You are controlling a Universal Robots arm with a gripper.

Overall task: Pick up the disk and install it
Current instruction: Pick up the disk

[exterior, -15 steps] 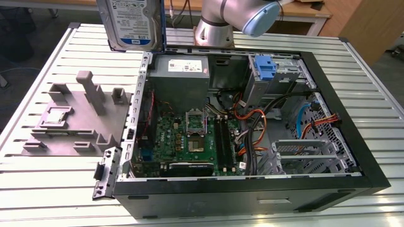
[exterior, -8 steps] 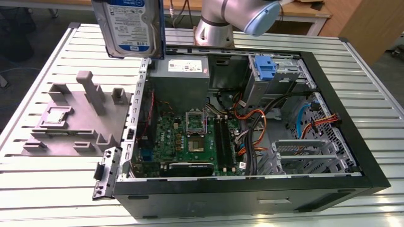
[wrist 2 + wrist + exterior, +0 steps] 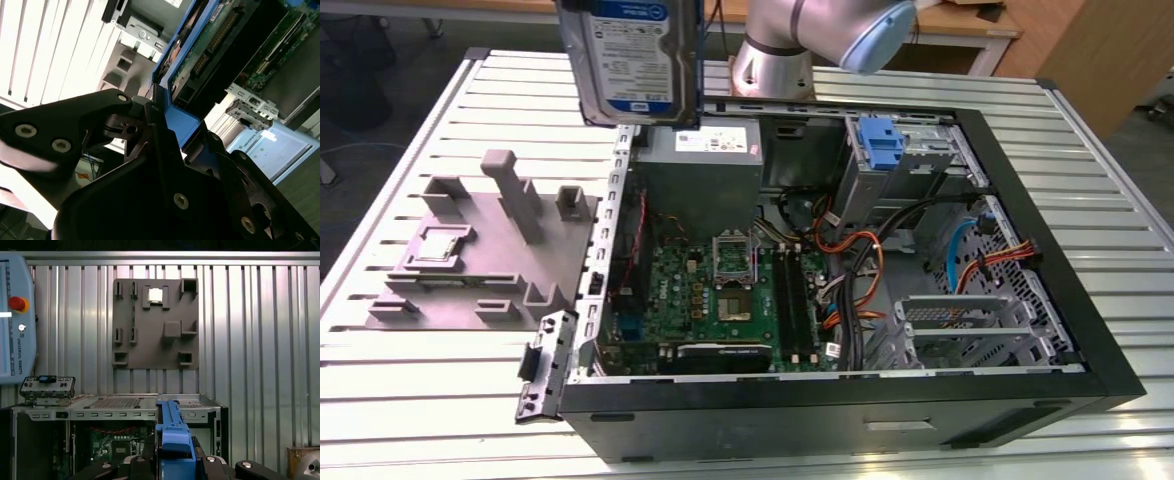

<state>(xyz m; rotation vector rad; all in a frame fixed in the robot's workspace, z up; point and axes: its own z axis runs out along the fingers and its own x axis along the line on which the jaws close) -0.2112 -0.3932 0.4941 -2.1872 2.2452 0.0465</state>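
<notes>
One claw (image 3: pixel 173 461) pinches the disk (image 3: pixel 640 60), apparently by its blue carrier edge, aloft near the open computer case (image 3: pixel 1107 370) on the slatted surface (image 3: pixel 427 400).

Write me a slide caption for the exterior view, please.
The disk hangs upright by the open computer case, grey fixture plate alongside on the slatted table.

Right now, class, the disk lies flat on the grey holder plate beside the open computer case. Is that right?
No. The disk is not lying on the grey holder plate. The exterior view shows it held upright in the air, above the edge of the open computer case that stands beside that plate.
</notes>
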